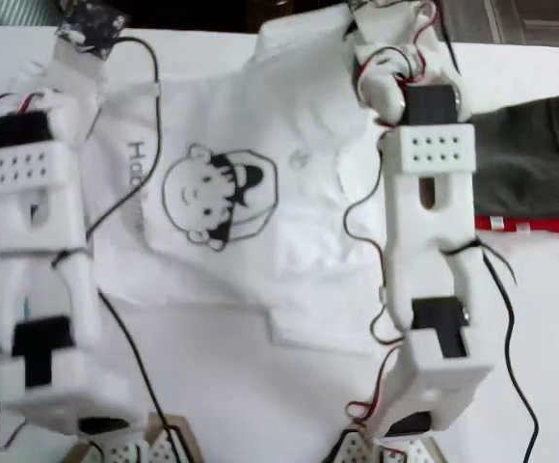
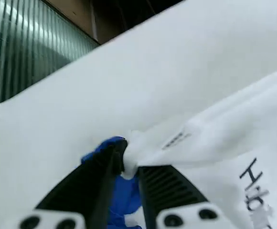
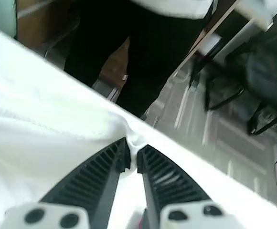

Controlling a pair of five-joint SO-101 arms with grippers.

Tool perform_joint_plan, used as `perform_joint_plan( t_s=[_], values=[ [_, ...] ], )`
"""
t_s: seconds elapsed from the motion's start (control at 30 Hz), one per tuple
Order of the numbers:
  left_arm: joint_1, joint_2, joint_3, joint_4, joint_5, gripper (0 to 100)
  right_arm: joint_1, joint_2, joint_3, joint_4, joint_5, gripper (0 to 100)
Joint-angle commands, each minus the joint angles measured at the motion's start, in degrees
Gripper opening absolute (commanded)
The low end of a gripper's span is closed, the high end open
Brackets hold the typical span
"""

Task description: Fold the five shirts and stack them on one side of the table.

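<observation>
**Both tools pinch the far edge of the white shirt**

A white shirt (image 1: 260, 241) with a cartoon face (image 1: 220, 196) printed on it lies spread flat across the middle of the counter (image 1: 260, 395), between the two arms. The left tool (image 2: 126, 160) is at the far left corner of the shirt, its jaws clamped on a bunched fold of the white cloth; a bit of something blue shows beside the jaws. The right tool (image 3: 133, 160) is at the shirt's far right corner, close to the far edge of the counter, its jaws drawn almost together on a small ridge of the same cloth. At the counter's right edge, a folded dark green shirt (image 1: 525, 159) lies on top of a folded red shirt (image 1: 540, 224).
</observation>
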Motion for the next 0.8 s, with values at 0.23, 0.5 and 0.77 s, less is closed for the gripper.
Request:
perform_joint_plan(
  t_s=[0.23,0.5,0.77],
  values=[
    [2.9,16.0,-12.1,11.4,0.6,2,-0.1,11.9,-0.4,7.9,0.4,2.0],
    [2.9,22.9,-15.9,18.1,0.3,2,-0.1,16.9,-0.9,15.1,0.4,2.0],
    [4.7,22.9,-23.9,36.0,0.1,2,-0.3,10.0,-0.4,27.4,0.3,2.0]
  ],
)
